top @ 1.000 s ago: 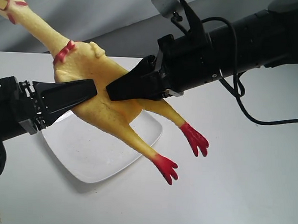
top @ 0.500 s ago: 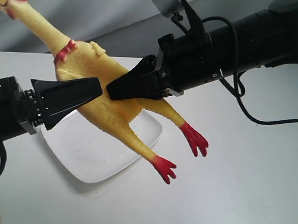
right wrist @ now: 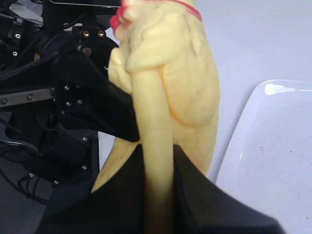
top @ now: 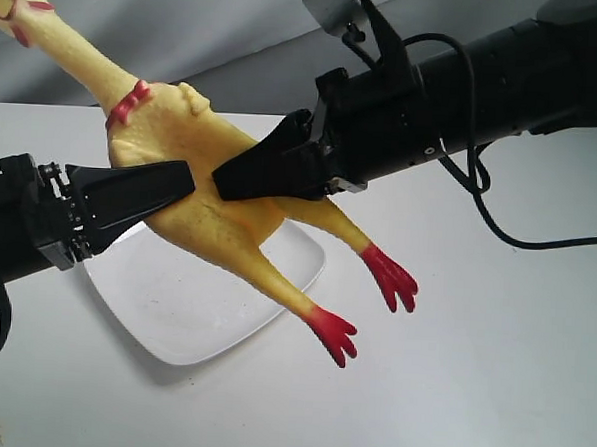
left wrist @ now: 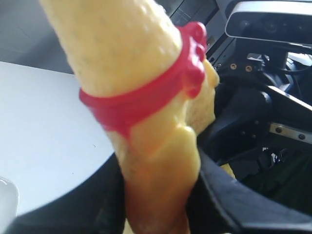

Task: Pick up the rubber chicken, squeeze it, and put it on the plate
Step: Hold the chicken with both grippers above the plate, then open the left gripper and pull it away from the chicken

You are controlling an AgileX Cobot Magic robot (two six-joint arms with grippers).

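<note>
Chicken aloft between two grippers, plate waiting farther back!

Both arms have it: the left gripper (top: 184, 180) is clenched on the belly of the rubber chicken (top: 198, 138), and the right gripper (top: 223, 185) clamps it from the opposite side, nearer the legs. The long axis slants through both grips, head rising beyond the left gripper, red feet trailing below the right. The plate (top: 174, 307) lies farther back than the two grippers, so the set-down is back and downward. Against half a second ago, the left jaws look narrower, pinched back in: a squeeze, by my reading.
</note>
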